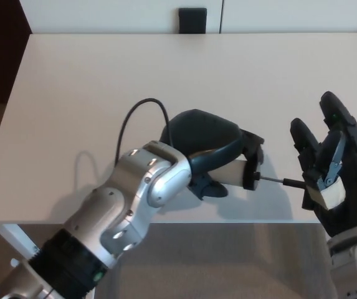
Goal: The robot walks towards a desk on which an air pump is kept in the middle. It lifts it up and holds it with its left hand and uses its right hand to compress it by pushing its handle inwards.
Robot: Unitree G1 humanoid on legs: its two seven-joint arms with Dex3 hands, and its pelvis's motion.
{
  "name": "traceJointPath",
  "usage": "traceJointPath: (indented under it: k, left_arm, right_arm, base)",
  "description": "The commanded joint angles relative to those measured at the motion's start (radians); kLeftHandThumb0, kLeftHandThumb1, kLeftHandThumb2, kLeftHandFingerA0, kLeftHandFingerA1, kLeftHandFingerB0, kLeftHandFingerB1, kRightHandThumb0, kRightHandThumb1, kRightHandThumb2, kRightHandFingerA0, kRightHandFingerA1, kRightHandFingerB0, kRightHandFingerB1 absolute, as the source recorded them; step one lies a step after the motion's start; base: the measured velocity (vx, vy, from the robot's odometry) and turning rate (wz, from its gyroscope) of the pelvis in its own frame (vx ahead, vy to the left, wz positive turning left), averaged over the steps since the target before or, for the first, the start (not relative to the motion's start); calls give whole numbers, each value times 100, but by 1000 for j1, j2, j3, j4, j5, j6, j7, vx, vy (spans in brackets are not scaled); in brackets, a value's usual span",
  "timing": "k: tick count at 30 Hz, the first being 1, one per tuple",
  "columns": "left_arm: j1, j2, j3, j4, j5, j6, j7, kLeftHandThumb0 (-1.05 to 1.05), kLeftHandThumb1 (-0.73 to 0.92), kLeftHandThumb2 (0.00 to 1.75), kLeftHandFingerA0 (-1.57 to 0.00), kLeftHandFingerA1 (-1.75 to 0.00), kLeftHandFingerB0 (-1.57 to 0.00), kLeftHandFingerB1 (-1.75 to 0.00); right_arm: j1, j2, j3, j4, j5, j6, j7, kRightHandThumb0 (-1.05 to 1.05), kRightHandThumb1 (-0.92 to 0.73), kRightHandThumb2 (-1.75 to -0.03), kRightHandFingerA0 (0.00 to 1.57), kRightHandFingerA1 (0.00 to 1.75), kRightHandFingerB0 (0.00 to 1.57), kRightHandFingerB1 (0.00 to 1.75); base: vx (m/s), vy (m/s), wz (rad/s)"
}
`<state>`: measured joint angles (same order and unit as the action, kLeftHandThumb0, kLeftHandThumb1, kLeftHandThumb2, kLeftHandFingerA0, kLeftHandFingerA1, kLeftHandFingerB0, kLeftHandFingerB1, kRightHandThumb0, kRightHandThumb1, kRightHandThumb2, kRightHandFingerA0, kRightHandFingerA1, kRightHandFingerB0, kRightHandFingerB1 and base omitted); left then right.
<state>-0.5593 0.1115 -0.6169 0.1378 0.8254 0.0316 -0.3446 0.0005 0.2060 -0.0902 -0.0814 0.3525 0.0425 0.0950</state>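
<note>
My left hand is shut on the air pump, a pale cylinder with a black end cap, held level above the near edge of the white desk. A short length of thin metal rod sticks out of the cap to the right. The rod ends at the pump's black handle, which is held in my right hand. That hand's fingers are spread and upright. A black hose loops up from behind my left wrist.
A small black object stands at the desk's far edge, in the middle. The desk's near edge runs just below the pump. Dark floor shows at the far left.
</note>
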Motion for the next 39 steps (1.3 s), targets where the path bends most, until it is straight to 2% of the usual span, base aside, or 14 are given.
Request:
traceJointPath:
  k: [1,2,3,4,6,14,15,17,20,26,28,30,33,39]
  left_arm:
    - [-13,-74,-4,17,16,49,63,-30,67,63,-76,-149,-70,-50]
    - [-7,-84,-2,19,12,45,79,-30,67,63,-77,-153,-74,-51]
    - [-3,-91,0,20,10,42,90,-30,67,63,-77,-153,-74,-51]
    - [16,-119,4,12,5,67,103,-29,71,65,-77,-156,-77,-51]
    - [48,-165,11,-4,1,108,128,-29,73,66,-77,-155,-81,-54]
    - [61,-213,13,-8,23,128,174,-28,72,65,-76,-149,-79,-59]
    - [62,-216,11,-6,24,127,180,-29,72,65,-77,-151,-78,-65]
    - [63,-216,10,-6,23,125,183,-29,72,65,-77,-151,-78,-65]
    - [65,-214,9,-7,20,124,187,-29,74,66,-77,-152,-78,-58]
    - [52,-178,19,-1,18,90,199,-26,80,67,-78,-161,-80,-67]
    - [28,-147,41,24,5,65,203,-26,78,67,-81,-157,-68,-51]
    - [-12,-108,77,82,-5,42,237,-24,77,64,-77,-164,-74,-67]
    - [-57,-67,103,152,3,22,287,-29,62,58,-82,-160,-73,-72]
    - [-159,-19,148,311,-9,36,307,-37,67,74,-82,-144,-72,-68]
  right_arm:
    - [-3,91,-27,-33,56,-47,-80,-88,-81,-116,2,37,9,25]
    - [-3,96,-27,-40,50,-52,-99,-84,-92,-73,7,33,6,25]
    - [-4,99,-26,-44,47,-55,-112,-84,-92,-73,7,33,6,25]
    - [-8,103,-30,-53,43,-60,-132,-77,-76,-116,2,46,0,29]
    - [-16,108,-34,-71,44,-65,-166,-76,-76,-117,2,43,1,29]
    - [-47,102,-35,-96,66,-67,-223,-78,-74,-117,3,46,2,30]
    - [-46,100,-34,-101,74,-66,-229,-88,-92,-74,9,37,9,26]
    - [-45,99,-34,-102,79,-67,-232,-88,-92,-74,9,37,9,26]
    - [-41,94,-27,-100,84,-74,-238,-80,-75,-116,4,48,1,32]
    - [-39,67,-17,-78,87,-86,-212,-88,-79,-116,6,40,6,22]
    - [-38,43,-21,-72,79,-74,-217,-90,-82,-119,7,32,7,17]
    - [-33,15,-32,-61,50,-92,-218,-88,-86,-123,6,29,5,16]
    - [-26,5,-51,-58,47,-110,-217,-89,-85,-122,6,27,6,16]
    - [-5,-6,-85,-72,55,-119,-214,-89,-85,-121,7,29,6,15]
  base:
    - [0,0,0]
    - [0,0,0]
    - [0,0,0]
    - [0,0,0]
    - [0,0,0]
    - [0,0,0]
    - [0,0,0]
    - [0,0,0]
    - [0,0,0]
    - [0,0,0]
    - [0,0,0]
    - [0,0,0]
    - [0,0,0]
    - [0,0,0]
